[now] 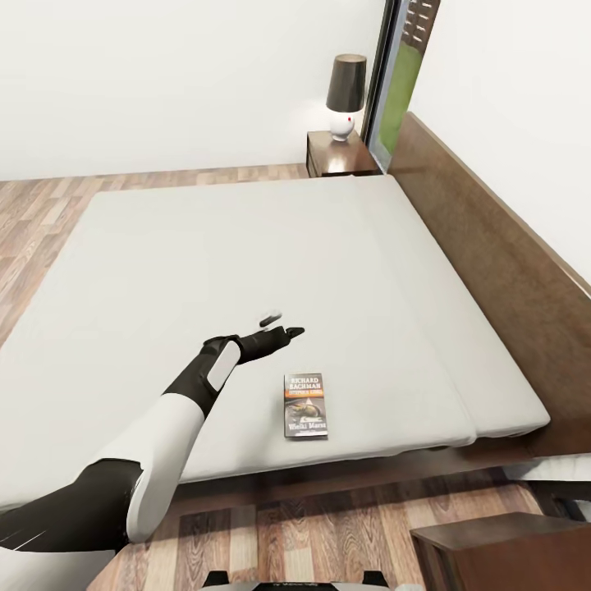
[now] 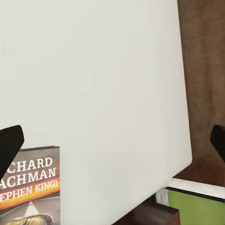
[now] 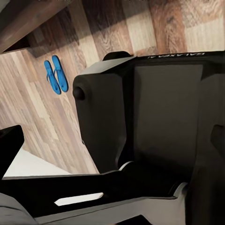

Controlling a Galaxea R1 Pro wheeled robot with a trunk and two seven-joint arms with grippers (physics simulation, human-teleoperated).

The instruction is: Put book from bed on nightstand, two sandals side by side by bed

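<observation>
- Our left gripper (image 1: 279, 324), jaws spread wide and holding nothing, hovers over the off-white mattress of the dark-framed bed (image 1: 246, 246), presumably lining up a grasp.
- Small dark paperback book (image 1: 305, 405) lies flat at lower centre, near the mattress edge; cover reads "RICHARD BACHMAN", "STEPHEN KING".
- Bright blue flip-flop sandals (image 3: 56, 75) sit together on the plank floor, upper left.
- Right gripper's state: we cannot tell.

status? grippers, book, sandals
Left gripper open, empty, above the bed beside the book. Right gripper open. Sandals side by side on floor. Nothing blocking the book.
</observation>
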